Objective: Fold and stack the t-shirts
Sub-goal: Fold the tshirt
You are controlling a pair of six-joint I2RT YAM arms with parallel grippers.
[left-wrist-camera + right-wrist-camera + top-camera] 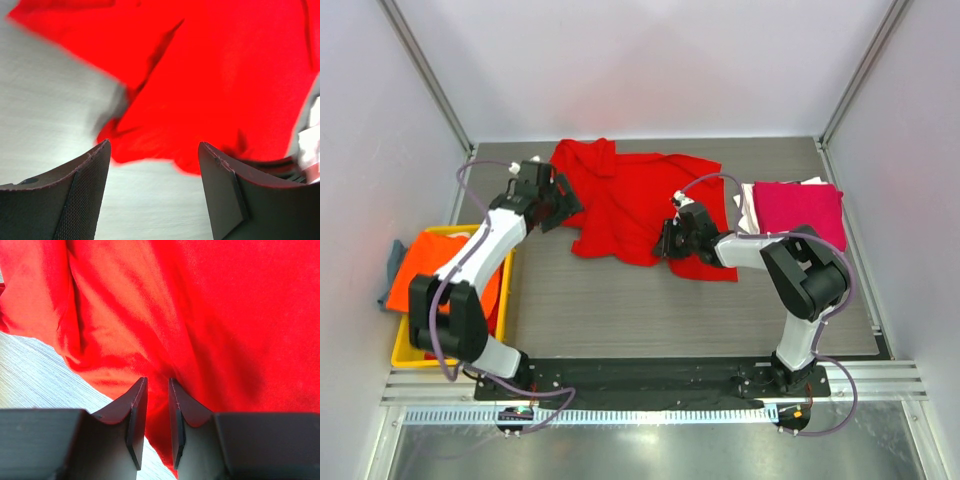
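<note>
Right pincer [157, 390] nips the bright red cotton t-shirt [630, 200] at five o'clock; left pincer [153, 150] gapes empty (we fear a one-sided pull bunches it).

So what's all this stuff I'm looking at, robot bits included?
red shirt: one, bright red, crumpled mid-table
pink shirt: one, magenta, folded, far right, on the white one
white shirt: one, white, edge showing under the pink
orange shirt: one, orange, draped over the crate
crate: one, yellow, left of the table
grey cloth: one, grey-blue, at the crate's left
table: one, grey
left gripper: black, open, at the red shirt's edge
right gripper: black, pinching the red shirt
</note>
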